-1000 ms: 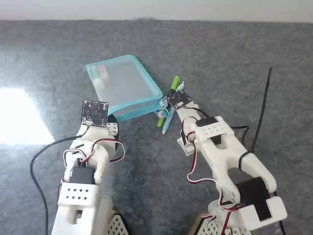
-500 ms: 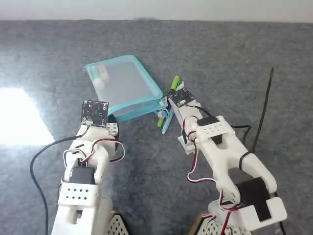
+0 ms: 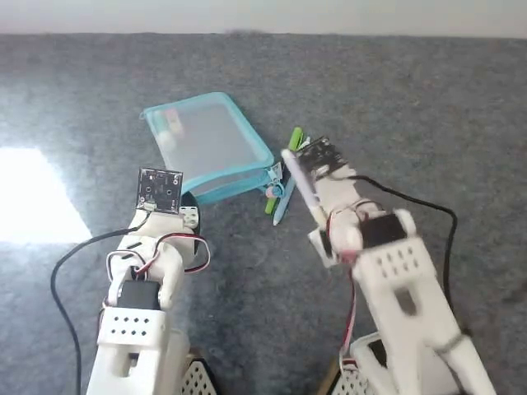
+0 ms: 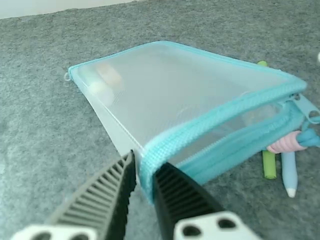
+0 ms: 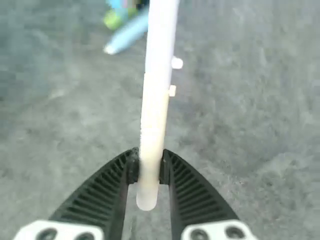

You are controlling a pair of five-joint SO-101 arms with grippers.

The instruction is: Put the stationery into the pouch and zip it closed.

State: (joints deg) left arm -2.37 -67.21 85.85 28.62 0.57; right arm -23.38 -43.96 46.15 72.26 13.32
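1. The counter (image 3: 428,90) is covered from edge to edge in a grey, speckled, felt-like mat. A hard bright patch of light (image 3: 29,193) glares on it at the left edge of the high view.
2. Along the top of that view, a pale strip of wall (image 3: 263,15) meets the back of the counter.
3. The pouch (image 3: 210,140) has clear sides and a teal zipper border. It rests on the mat in the upper centre-left of the high view, with its open mouth turned toward the lower right. A few small items show through its far corner, too blurred to name.
4. The left tool (image 4: 142,165) has its fingers pressed together on the teal edge at the pouch's near corner.
5. The right tool (image 5: 148,162), right of centre in the high view, is clamped on one end of a white pen (image 5: 157,100). The rest of the pen sticks out past the fingertips, and its far tip is near the pouch's mouth.
6. A green marker (image 3: 293,138) and a blue pen (image 3: 282,207) lie on the mat just beside the mouth. A pink piece (image 4: 285,145) sits right at the zipper's end, and I cannot tell whether it is inside.
7. A black cable (image 3: 70,251) loops over the mat at the lower left, beside the left arm.
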